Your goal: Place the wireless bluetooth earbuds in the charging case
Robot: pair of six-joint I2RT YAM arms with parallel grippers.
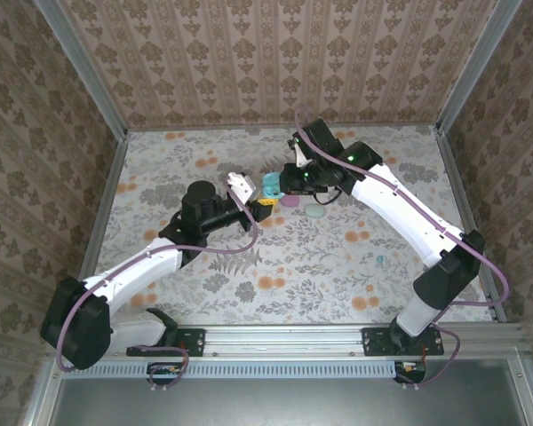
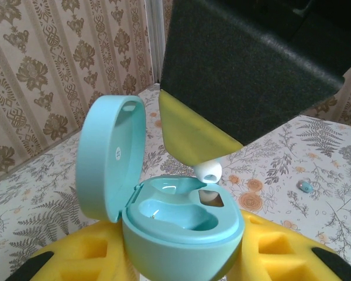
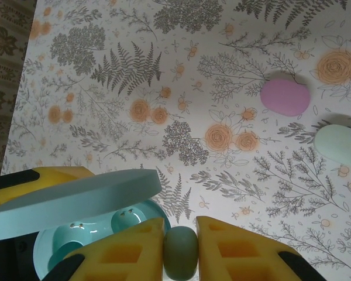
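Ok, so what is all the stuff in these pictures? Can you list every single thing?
open charging case: one, light blue, lid up, gripped in the left tool
held earbud: one, greenish with a white tip, pinched in the right tool just over the open case
loose earbud: one, blue, lying on the table toward the right
pink case: one, pink, closed, on the table
mint case: one, mint, closed, near the pink case
table: one, floral cloth top
walls: three, beige patterned wallpaper, around the table
left tool: one, yellow fingers
right tool: one, yellow fingers
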